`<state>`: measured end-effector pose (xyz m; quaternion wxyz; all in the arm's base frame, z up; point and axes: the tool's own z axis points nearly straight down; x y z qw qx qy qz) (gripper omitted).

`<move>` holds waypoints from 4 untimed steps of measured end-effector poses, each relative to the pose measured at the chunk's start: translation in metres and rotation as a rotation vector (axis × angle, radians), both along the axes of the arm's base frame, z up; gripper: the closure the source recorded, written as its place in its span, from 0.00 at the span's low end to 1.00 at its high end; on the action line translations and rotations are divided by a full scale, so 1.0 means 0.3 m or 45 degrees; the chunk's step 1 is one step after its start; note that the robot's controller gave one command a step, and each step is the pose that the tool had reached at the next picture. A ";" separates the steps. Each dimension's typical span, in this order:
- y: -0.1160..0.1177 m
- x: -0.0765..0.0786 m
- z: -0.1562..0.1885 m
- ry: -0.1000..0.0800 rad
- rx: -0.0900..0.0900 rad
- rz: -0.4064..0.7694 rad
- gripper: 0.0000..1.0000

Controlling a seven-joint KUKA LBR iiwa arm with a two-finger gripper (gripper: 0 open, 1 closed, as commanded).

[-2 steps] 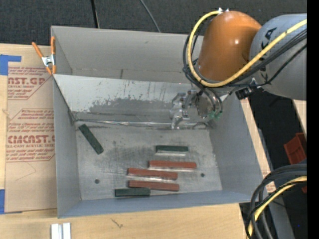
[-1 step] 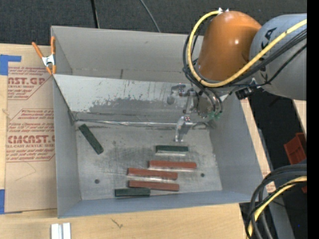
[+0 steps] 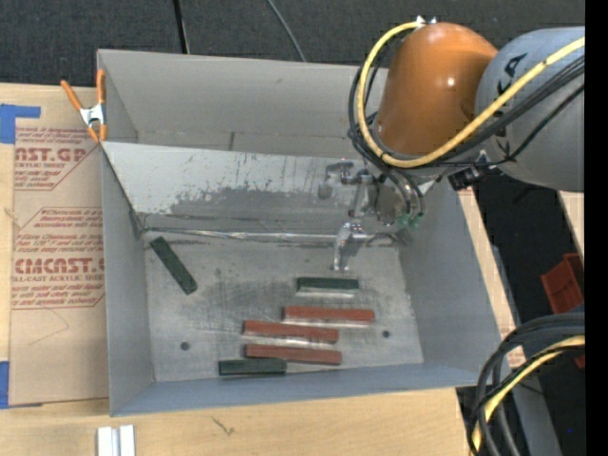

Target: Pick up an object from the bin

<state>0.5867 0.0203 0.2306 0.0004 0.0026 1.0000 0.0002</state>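
Gripper (image 3: pixel 346 248) of the arm is hanging low over the floor of the grey metal bin (image 3: pixel 133 283), right of the middle. Nothing is showing in its grasp, and whether it is standing apart or together cannot be told from this angle. Just beside it, toward the near wall, a short dark green flat bar (image 3: pixel 328 283) is lying with its long axis running left to right across the view. Past that, three reddish-brown flat bars (image 3: pixel 290 331) are lying roughly parallel and near one another, with a second dark green bar (image 3: pixel 252 368) against the near wall. A third dark green bar (image 3: pixel 173 265) is lying tilted, well apart on the left. The green bar beside the gripper is looking like the likeliest pick: the move would be calling for a small shift toward the near wall and a closing line across the bar's short width.
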 end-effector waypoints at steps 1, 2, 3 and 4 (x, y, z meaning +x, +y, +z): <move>-0.039 -0.106 -0.239 -0.006 0.000 0.074 0.00; -0.082 -0.099 -0.524 0.008 0.000 0.091 1.00; -0.082 -0.099 -0.525 0.008 0.000 0.091 1.00; -0.082 -0.176 -0.008 -0.003 0.000 0.038 1.00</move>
